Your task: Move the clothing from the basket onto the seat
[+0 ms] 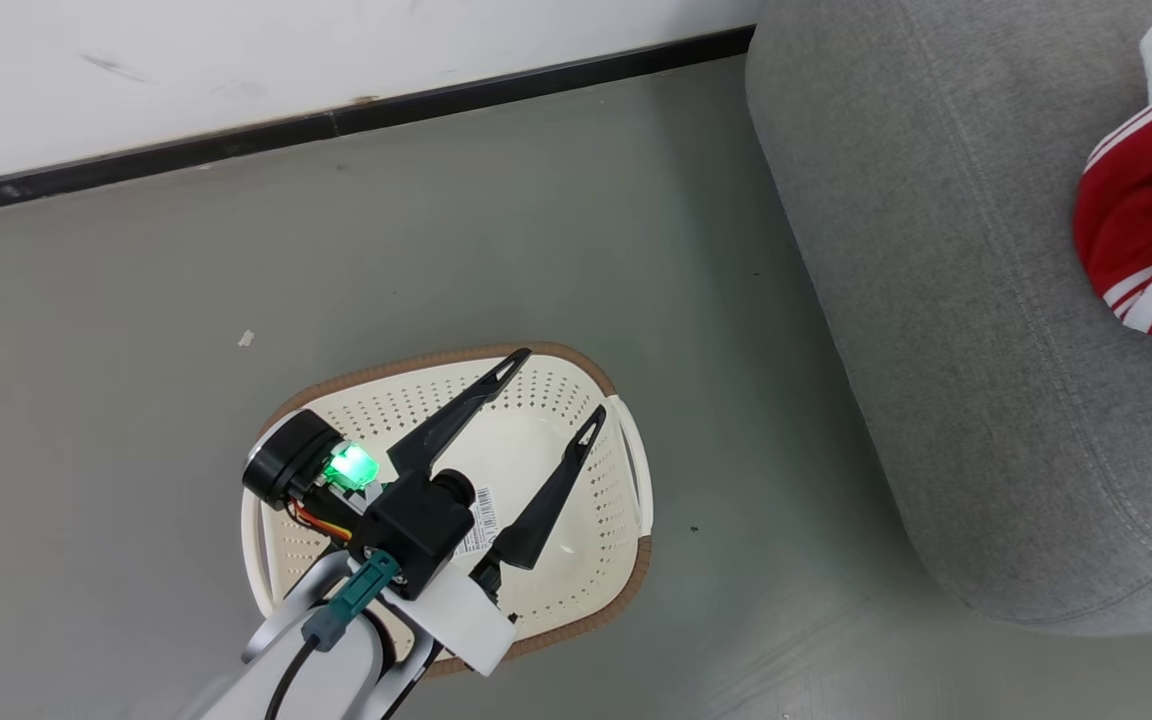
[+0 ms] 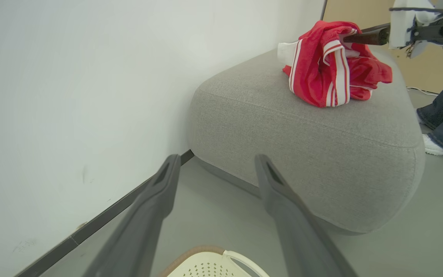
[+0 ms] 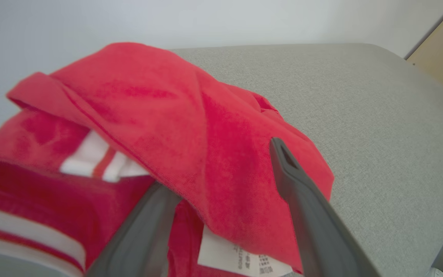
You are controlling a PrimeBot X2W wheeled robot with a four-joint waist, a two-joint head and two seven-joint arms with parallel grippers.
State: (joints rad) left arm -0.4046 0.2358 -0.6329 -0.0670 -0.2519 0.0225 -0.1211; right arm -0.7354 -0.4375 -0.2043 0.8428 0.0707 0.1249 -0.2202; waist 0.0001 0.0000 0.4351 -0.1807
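Between fingers (image 3: 306, 200) of right tool (image 3: 221, 169), clothing (image 3: 190, 127)

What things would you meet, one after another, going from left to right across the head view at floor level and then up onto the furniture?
basket → bare grey floor → seat → clothing, lying on the seat at the far right edge.

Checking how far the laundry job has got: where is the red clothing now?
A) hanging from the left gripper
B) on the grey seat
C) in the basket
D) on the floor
B: the red clothing lies bunched on top of the grey seat, while the basket shows a bare bottom.
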